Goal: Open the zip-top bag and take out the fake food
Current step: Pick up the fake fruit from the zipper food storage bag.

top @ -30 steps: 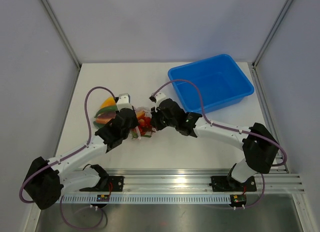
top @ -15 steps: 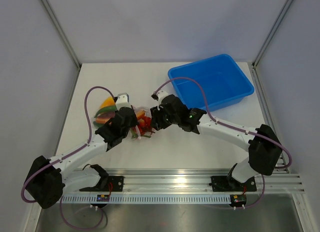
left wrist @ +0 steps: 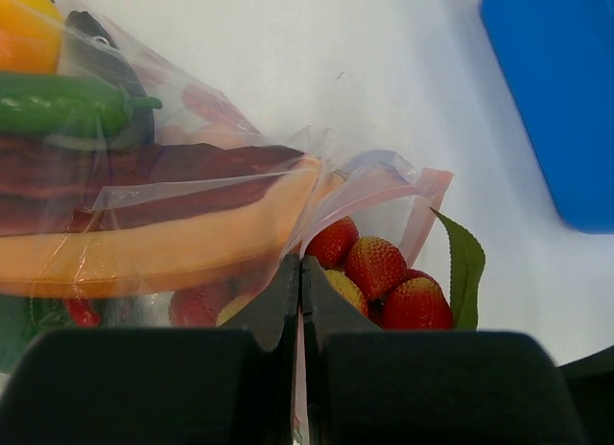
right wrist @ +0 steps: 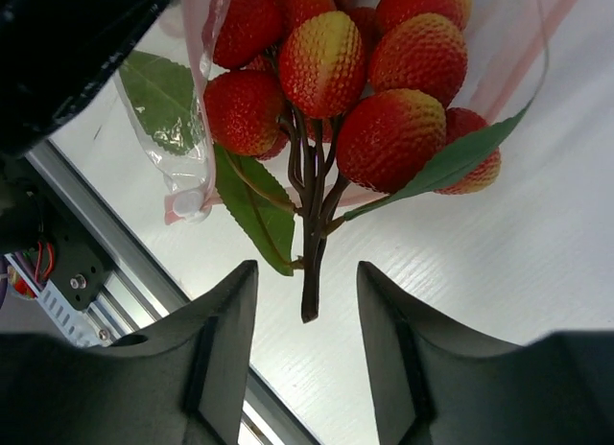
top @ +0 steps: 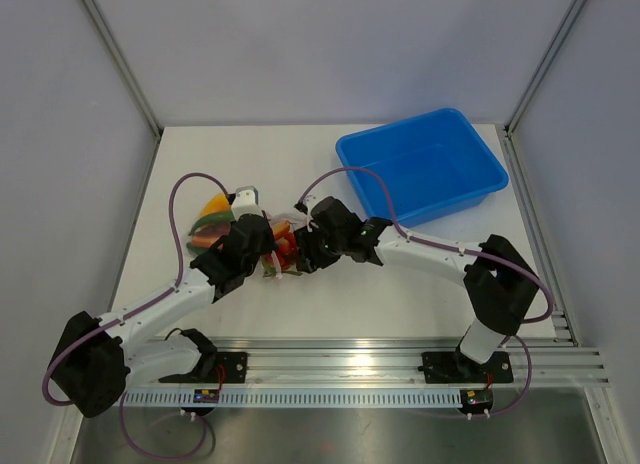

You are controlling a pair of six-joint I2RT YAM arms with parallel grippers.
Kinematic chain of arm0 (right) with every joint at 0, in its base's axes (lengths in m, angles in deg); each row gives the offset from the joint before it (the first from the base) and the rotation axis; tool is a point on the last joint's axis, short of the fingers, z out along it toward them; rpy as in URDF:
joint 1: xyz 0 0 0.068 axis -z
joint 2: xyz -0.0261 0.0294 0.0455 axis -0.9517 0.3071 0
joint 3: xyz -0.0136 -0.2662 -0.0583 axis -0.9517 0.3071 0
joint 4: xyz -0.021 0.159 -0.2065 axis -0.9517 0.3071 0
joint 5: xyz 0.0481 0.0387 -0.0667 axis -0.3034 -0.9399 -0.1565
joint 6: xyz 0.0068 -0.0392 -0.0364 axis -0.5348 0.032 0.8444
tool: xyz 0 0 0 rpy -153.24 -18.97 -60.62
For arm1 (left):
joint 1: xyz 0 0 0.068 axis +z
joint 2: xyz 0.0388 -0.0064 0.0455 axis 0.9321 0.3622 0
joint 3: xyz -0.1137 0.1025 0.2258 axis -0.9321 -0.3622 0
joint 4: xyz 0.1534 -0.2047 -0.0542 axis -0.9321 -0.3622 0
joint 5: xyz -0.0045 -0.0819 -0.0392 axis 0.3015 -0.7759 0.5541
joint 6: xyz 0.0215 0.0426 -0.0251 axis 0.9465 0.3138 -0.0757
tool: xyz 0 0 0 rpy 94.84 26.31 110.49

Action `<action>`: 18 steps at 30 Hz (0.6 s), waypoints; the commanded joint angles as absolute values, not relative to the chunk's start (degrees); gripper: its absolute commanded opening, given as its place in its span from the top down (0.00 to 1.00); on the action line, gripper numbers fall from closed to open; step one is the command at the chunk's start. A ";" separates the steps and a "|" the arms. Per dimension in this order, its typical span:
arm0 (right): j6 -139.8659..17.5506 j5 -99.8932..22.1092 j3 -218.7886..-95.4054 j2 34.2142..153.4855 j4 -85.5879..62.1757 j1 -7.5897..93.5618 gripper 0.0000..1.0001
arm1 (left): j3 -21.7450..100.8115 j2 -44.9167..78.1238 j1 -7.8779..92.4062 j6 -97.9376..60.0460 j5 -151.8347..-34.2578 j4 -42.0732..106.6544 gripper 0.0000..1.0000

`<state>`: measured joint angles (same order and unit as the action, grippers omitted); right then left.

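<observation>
The zip-top bag [top: 228, 227] lies left of centre, clear and crinkly, with its pinkish zip strip [left wrist: 422, 200] at the open mouth. My left gripper [top: 264, 256] is shut on the bag's thin edge [left wrist: 300, 265]. Inside the bag I see an orange wedge [left wrist: 144, 248], a green piece [left wrist: 62, 102] and dark red pieces. A fake food bunch of red-yellow berries [right wrist: 331, 71] with green leaves sticks out of the mouth. My right gripper [top: 303, 256] is open, and the bunch's brown stem [right wrist: 312, 263] lies between its fingertips, untouched.
The blue bin [top: 421, 165] stands at the back right, and its corner shows in the left wrist view [left wrist: 552, 90]. The aluminium rail [top: 340, 369] runs along the table's near edge.
My right gripper has moved down at the bag's mouth and now has the berry bunch's stem between its fingers. My left gripper has held its grip without moving.
</observation>
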<state>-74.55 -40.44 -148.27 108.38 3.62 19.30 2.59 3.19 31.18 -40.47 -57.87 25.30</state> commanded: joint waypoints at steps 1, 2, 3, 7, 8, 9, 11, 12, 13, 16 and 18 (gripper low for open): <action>-76.49 -43.81 -151.16 110.76 2.29 19.55 0.50 | 3.93 2.19 31.59 -41.29 -58.07 27.55 1.00; -76.75 -44.08 -151.33 111.72 2.11 19.55 0.52 | 3.84 2.11 31.59 -41.29 -58.24 27.55 1.00; -76.84 -44.34 -151.51 112.17 2.11 19.47 0.60 | 3.84 2.19 31.59 -41.29 -58.15 27.55 1.00; -76.93 -45.14 -151.60 112.70 1.06 19.47 0.87 | 3.84 2.02 31.67 -41.29 -58.24 27.55 1.00; -76.93 -45.40 -151.25 112.18 0.27 19.47 0.89 | 3.84 2.10 31.67 -41.29 -58.15 27.55 1.00; -76.84 -45.58 -151.07 111.91 0.01 19.55 0.91 | 3.84 2.11 31.67 -41.29 -58.15 27.55 1.00; -76.58 -45.40 -150.63 111.21 -0.08 19.47 1.00 | 3.84 2.37 31.67 -41.29 -58.33 27.64 1.00; -76.14 -45.40 -150.72 110.95 0.09 19.47 1.00 | 3.93 2.28 31.67 -41.29 -58.16 27.55 1.00; -76.05 -45.31 -150.63 110.68 0.27 19.55 1.00 | 3.93 2.37 31.76 -41.38 -58.15 27.46 1.00; -75.53 -44.26 -150.28 108.93 0.88 19.55 1.00 | 3.84 2.54 32.02 -41.82 -58.42 27.55 1.00; -75.26 -42.34 -150.11 107.43 2.11 19.47 1.00 | 3.49 2.81 32.90 -42.52 -60.08 27.73 1.00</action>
